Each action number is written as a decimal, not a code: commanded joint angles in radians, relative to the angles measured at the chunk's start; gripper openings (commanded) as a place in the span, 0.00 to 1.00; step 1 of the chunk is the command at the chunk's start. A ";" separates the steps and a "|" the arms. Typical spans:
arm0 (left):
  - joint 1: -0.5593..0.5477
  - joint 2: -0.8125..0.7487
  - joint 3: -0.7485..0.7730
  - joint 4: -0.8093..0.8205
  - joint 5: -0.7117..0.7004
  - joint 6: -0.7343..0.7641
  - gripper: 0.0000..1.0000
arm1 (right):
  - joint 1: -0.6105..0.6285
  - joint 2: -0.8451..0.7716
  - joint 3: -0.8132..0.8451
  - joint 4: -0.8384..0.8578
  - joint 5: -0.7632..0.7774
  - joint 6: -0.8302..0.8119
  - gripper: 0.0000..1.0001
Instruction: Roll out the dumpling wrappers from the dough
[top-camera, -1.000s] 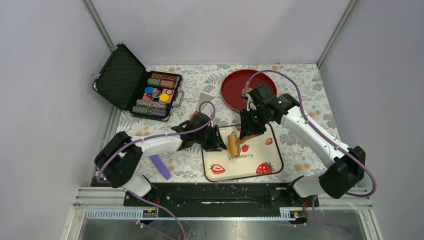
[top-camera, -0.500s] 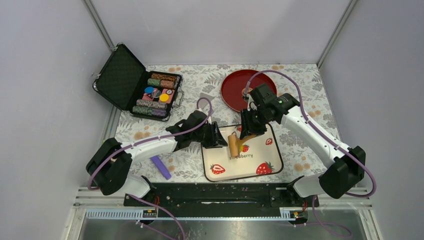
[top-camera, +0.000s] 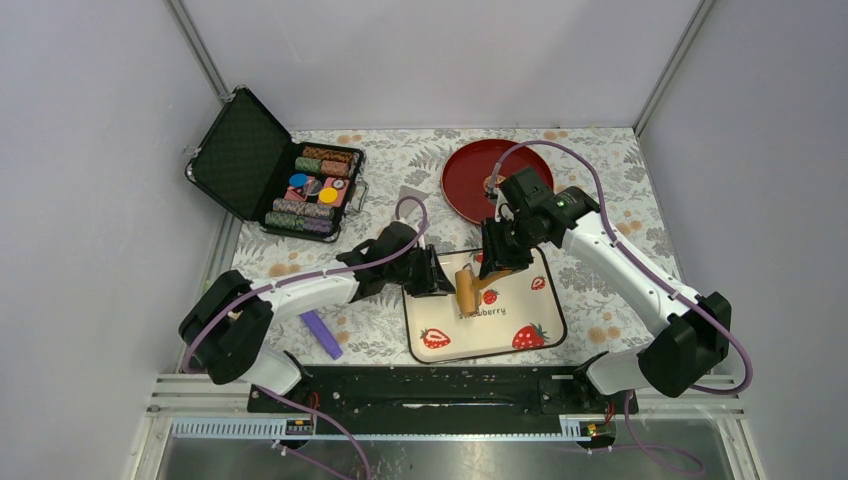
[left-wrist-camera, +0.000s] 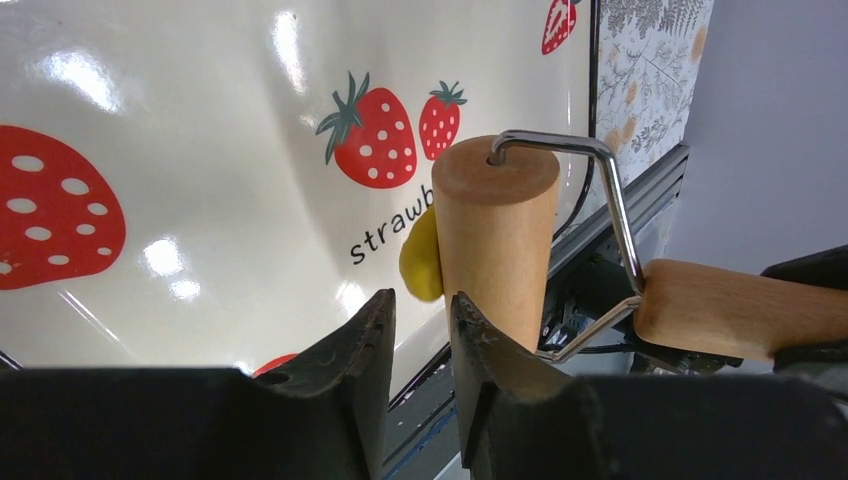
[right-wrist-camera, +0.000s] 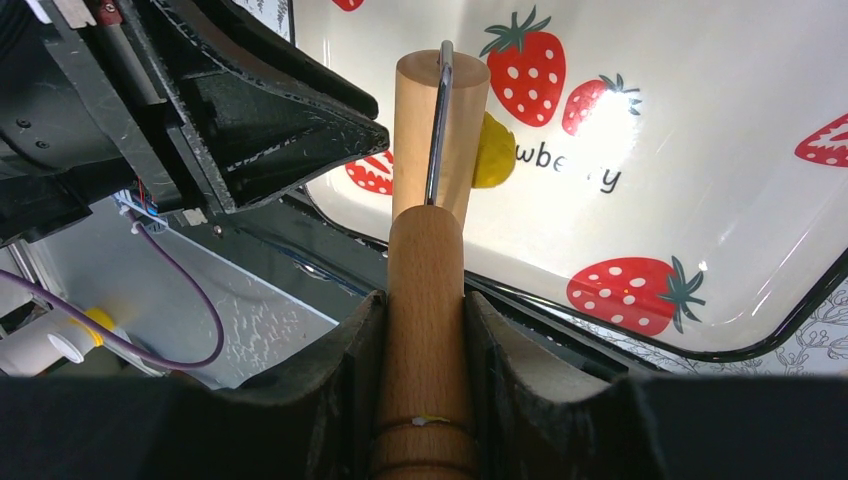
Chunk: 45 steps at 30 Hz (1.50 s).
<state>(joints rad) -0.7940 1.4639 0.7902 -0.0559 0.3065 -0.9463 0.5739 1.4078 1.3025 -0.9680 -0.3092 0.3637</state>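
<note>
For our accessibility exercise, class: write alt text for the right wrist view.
The right gripper clamps the wooden handle of a roller whose drum lies against yellow dough on a strawberry-print tray. The left gripper sits just beside the drum.

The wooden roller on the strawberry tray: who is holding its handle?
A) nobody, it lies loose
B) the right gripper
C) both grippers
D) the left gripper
B: in the right wrist view the right gripper is clamped on the handle of the roller, while the left gripper sits beside the drum, gripping nothing.
</note>
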 joint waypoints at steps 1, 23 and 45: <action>-0.004 0.022 0.024 0.051 0.007 -0.011 0.27 | 0.001 -0.024 0.032 0.000 -0.052 0.015 0.00; -0.018 0.102 -0.032 0.187 0.035 -0.049 0.24 | -0.002 -0.027 0.017 0.038 -0.078 0.033 0.00; -0.011 0.021 -0.030 0.145 -0.001 -0.034 0.27 | -0.015 -0.033 0.018 0.010 -0.041 0.008 0.00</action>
<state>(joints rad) -0.8070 1.5841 0.7437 0.0807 0.3233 -0.9955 0.5674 1.4025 1.3022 -0.9527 -0.3573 0.3897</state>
